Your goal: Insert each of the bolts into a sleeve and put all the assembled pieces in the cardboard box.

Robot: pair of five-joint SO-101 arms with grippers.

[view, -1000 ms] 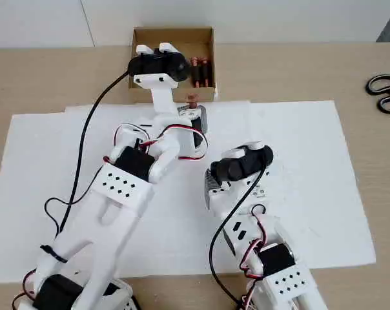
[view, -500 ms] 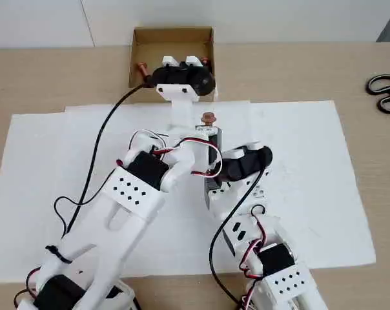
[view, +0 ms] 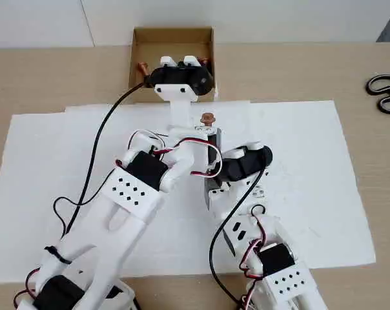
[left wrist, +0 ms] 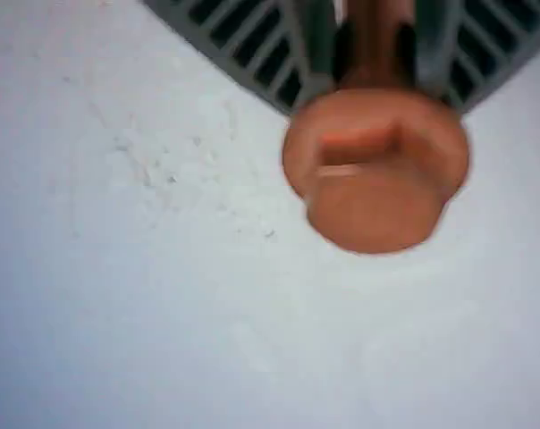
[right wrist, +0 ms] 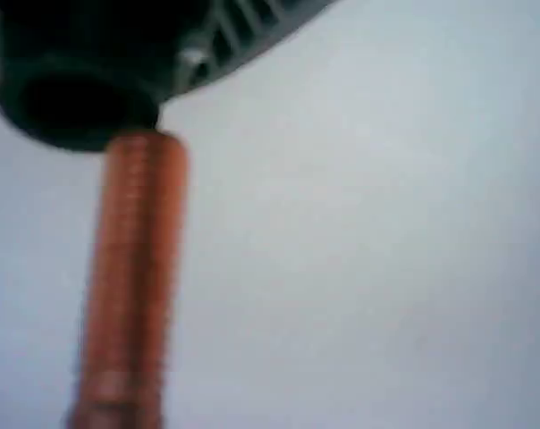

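Left gripper (left wrist: pixel 375 36) has brought bolt (left wrist: pixel 375 170) to sleeve (right wrist: pixel 73 98).

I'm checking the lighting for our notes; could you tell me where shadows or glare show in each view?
High view: even light, faint shadows on the paper, no glare. Left wrist view: a pale highlight on the bolt. Right wrist view: the sleeve has a shadowed mouth.
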